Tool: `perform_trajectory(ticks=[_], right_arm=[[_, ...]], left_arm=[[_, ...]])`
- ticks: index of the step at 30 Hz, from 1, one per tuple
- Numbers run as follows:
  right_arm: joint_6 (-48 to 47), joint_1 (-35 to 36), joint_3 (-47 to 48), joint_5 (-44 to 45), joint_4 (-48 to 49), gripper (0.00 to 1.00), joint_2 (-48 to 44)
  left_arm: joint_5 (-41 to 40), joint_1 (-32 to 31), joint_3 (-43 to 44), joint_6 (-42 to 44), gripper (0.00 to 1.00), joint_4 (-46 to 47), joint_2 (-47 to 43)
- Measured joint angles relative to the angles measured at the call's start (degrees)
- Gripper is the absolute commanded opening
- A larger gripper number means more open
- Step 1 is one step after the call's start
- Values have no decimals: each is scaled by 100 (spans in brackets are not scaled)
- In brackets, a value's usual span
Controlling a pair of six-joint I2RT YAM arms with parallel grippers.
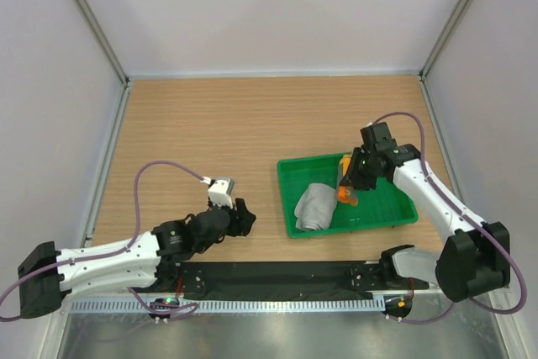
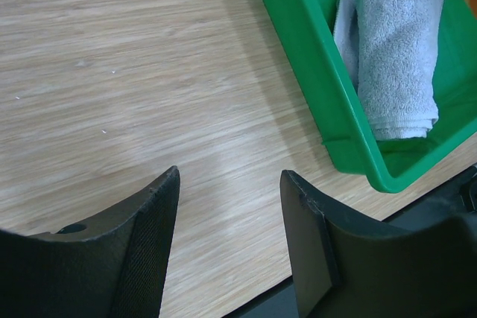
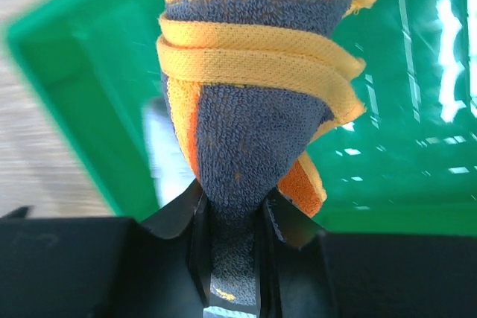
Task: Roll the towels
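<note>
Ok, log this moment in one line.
left gripper: open, empty | right gripper: shut on dark towel over green tray | light grey towel: rolled, in tray

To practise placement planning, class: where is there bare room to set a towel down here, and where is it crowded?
Free: the table between back wall and green tray; the strip between tray and left gripper; the tray's right half. Crowded: the tray's left and middle, where the light grey towel lies and the right gripper holds the dark grey towel.
</note>
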Motion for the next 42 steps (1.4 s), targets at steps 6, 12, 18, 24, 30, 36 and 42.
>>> perform_trajectory(ticks=[6,12,18,24,30,36,42], right_arm=[[46,149,-743,164,68,1,584],[160,319,-1082,-809,925,1,555],[382,326,-1279,-1751,2068,1,-101],[507,326,-1998,-2017,2761,1,57],[603,302,-2369,-1921,2898,1,85],[417,299,-2302,-1458,2597,18,20],[306,297,-2201,-1344,2450,52,315]], left_arm=[[0,2,0,0,57,42,24],[0,11,0,0,57,50,33],[0,37,0,-2,57,39,39],[0,50,0,-4,56,39,63],[2,50,2,-2,57,35,90],[2,50,7,-2,56,9,90],[4,52,7,-2,56,-2,166]])
